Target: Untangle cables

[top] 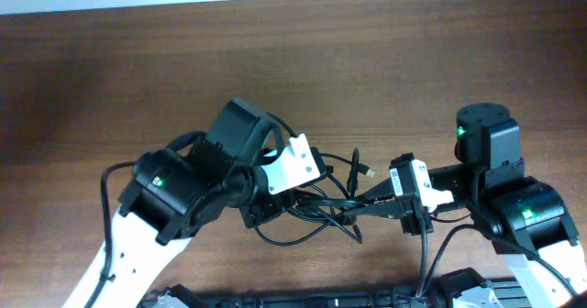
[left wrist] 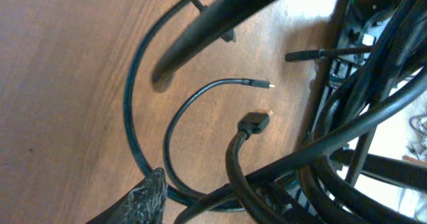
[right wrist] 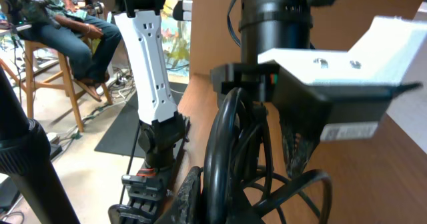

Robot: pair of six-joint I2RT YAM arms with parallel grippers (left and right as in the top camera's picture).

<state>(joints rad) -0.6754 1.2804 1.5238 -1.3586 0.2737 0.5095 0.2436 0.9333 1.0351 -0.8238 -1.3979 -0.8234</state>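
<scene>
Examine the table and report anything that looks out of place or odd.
The cables hang in one tangled bunch between the two grippers, above the table, loops crossing over each other, one plug end sticking out. Nothing looks spilled or broken.

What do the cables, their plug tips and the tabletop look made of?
Cables: black rubber or plastic jacket, smooth with a slight sheen, bending freely.
Plug tips: likely metal, with a bright glint at the end.
Tabletop: wood or wood-look laminate, brown grain streaks, matte; can't tell which.
</scene>
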